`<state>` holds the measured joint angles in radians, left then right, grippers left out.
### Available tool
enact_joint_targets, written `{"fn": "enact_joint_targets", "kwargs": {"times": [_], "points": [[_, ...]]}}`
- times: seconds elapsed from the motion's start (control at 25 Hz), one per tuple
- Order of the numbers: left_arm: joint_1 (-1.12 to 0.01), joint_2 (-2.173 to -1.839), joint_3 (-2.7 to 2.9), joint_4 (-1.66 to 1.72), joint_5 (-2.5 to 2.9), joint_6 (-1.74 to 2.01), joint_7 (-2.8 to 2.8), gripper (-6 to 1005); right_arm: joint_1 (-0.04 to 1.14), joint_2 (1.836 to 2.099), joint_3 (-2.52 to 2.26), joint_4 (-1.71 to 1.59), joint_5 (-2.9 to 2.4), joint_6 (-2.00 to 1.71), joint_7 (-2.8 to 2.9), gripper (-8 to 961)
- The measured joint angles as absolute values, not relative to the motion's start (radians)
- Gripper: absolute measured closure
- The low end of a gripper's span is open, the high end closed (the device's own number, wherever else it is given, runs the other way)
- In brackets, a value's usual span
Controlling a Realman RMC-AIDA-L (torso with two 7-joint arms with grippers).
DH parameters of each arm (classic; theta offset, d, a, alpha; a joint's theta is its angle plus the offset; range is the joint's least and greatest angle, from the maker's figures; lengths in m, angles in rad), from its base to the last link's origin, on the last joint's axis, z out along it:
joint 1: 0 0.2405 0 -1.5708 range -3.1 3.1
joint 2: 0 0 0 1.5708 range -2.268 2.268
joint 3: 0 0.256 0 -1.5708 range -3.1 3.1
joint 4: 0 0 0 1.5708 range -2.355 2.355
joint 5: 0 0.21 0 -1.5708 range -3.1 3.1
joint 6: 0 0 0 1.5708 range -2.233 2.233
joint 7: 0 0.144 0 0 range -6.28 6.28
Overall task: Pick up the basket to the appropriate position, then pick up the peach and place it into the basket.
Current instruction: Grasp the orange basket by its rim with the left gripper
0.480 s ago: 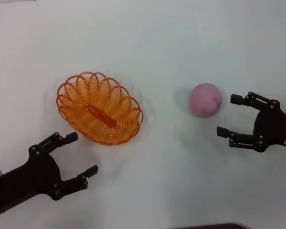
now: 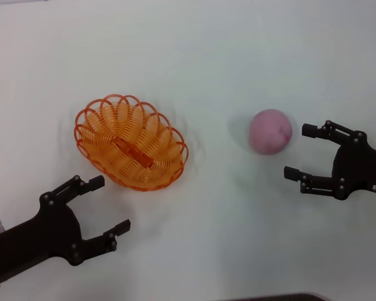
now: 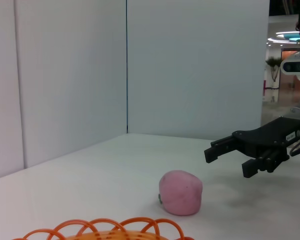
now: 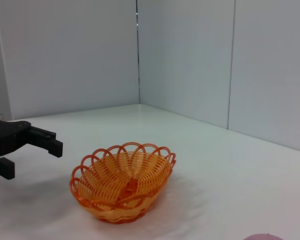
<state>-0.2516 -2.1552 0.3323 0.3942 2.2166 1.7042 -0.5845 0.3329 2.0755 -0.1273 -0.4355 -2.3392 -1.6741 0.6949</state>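
The basket (image 2: pixel 131 142) is seen left of the table's (image 2: pixel 238 50) centre, the peach (image 2: pixel 271 131) well apart toward the right edge. The left gripper (image 2: pixel 109 204) is held spread and empty just near the basket's near side. The right gripper (image 2: pixel 301 151) is held spread beside the peach, not touching it.

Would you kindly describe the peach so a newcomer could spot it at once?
On the white table, look just ahead of the open right gripper, well away from the orange basket. The peach is the only solid, matte pink ball there.
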Motion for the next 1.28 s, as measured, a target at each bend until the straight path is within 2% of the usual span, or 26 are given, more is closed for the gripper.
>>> {"fn": "enact_joint_targets", "kwargs": {"times": [0.32,0.56,0.8,1.08,1.28], "points": [[-0.259,-2.146,0.268,0.395,2.199,1.727,-0.764,132,0.333,2.077,-0.127,-0.436,-2.339,-1.673,0.695,26],[-0.291,-2.096,0.242,0.411,2.193,1.770,-1.098,131,0.334,2.077,-0.127,-0.436,-2.338,-1.678,0.695,26],[-0.330,-2.070,0.239,0.467,2.192,1.745,-1.437,131,0.337,2.076,-0.127,-0.434,-2.338,-1.680,0.697,26],[-0.370,-2.016,0.277,0.492,2.202,1.714,-1.729,132,0.341,2.074,-0.129,-0.435,-2.338,-1.681,0.698,25],[-0.378,-2.008,0.381,0.587,2.204,1.705,-1.895,133,0.344,2.074,-0.129,-0.433,-2.338,-1.682,0.699,25]]}}
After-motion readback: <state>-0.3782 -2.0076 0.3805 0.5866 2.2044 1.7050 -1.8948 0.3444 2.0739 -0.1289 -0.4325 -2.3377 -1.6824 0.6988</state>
